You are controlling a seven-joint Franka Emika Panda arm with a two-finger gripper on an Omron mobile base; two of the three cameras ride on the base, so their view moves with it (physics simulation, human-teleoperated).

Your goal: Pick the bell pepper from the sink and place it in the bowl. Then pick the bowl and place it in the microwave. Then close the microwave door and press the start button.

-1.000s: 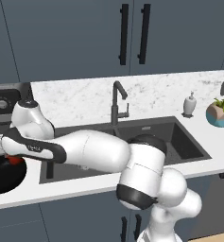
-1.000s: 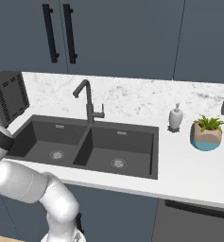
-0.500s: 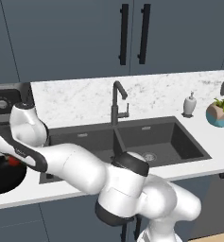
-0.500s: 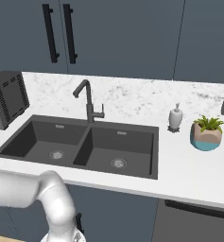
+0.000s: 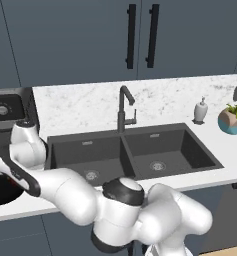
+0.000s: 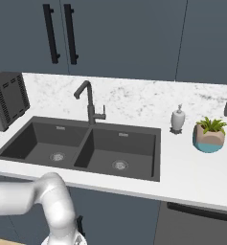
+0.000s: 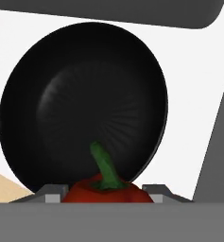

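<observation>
- The pincer (image 7: pixel 103 191) held the bell pepper (image 7: pixel 104 188) between its fingertips, above the black bowl (image 7: pixel 80 99) on the white counter (image 7: pixel 189 71).
- The pepper hung toward the bowl's near rim; released there, it might have struck the edge and rolled onto the counter.

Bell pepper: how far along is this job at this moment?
Done: the bell pepper is out of the sink, whose basins lie bare. In hand: the end effector grips the pepper between its fingertips, above the black bowl on the counter; it is not yet released. Left: dropping it in, moving the bowl to the microwave, closing the door, pressing start.
</observation>
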